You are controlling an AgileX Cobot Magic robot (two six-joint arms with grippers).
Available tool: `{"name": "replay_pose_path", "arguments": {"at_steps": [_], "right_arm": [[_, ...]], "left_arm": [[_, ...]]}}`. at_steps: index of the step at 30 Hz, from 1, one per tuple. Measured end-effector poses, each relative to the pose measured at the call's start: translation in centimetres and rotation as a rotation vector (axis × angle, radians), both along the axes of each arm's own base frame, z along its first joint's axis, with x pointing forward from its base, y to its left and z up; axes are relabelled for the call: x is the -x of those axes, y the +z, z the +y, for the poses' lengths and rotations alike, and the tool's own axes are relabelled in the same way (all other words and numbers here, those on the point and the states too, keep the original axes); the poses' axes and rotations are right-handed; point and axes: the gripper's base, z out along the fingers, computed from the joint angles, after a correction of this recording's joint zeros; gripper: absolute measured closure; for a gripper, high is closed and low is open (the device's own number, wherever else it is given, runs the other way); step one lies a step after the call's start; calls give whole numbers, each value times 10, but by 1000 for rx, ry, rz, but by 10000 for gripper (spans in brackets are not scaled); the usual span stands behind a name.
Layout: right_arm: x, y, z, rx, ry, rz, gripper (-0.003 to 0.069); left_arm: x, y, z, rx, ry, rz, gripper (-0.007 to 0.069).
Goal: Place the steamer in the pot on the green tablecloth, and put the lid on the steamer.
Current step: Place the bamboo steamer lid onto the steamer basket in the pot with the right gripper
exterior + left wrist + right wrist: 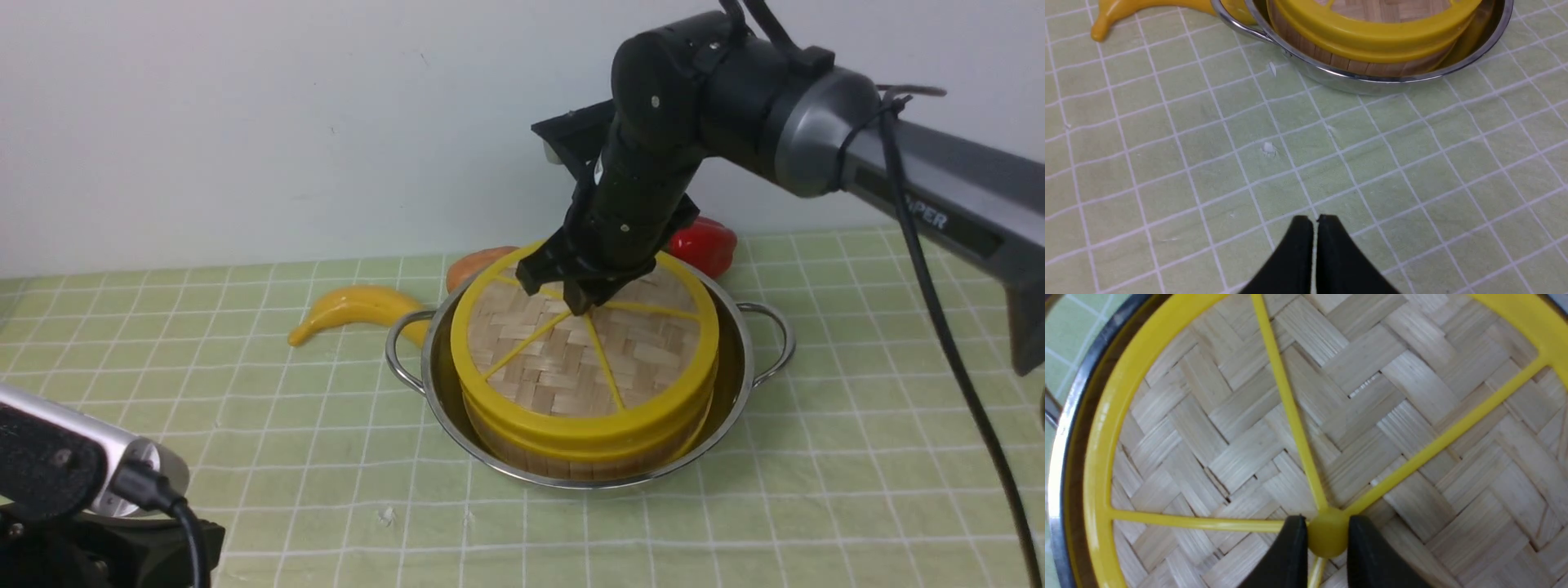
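The shiny pot (739,384) stands on the green tablecloth (245,425). Inside it sits the bamboo steamer (571,464), and the woven lid (571,367) with yellow spokes rests on top, hiding the steamer's contents. My right gripper (581,306) reaches down onto the lid's middle. In the right wrist view the right gripper (1327,519) is shut on the lid's yellow centre hub (1327,541), one finger pressed against each side. My left gripper (1315,219) is shut and empty, well above the cloth, on the near side of the pot (1372,77).
A yellow banana (359,310) lies left of the pot, close to its handle. A red pepper (706,245) and an orange item (478,265) sit behind the pot near the white wall. The left arm (73,474) fills the near-left corner.
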Motion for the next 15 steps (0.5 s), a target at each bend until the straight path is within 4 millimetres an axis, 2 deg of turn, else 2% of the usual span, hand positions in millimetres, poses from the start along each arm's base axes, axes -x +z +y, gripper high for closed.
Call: {"name": "replay_pose_path", "arguments": {"at_steps": [7, 15], "right_arm": [[0, -11, -1, 10, -2, 6, 522], [0, -10, -2, 12, -14, 0, 522]], "left_arm": [[0, 0, 0, 0, 0, -1, 613], [0, 0, 0, 0, 0, -1, 613]]}}
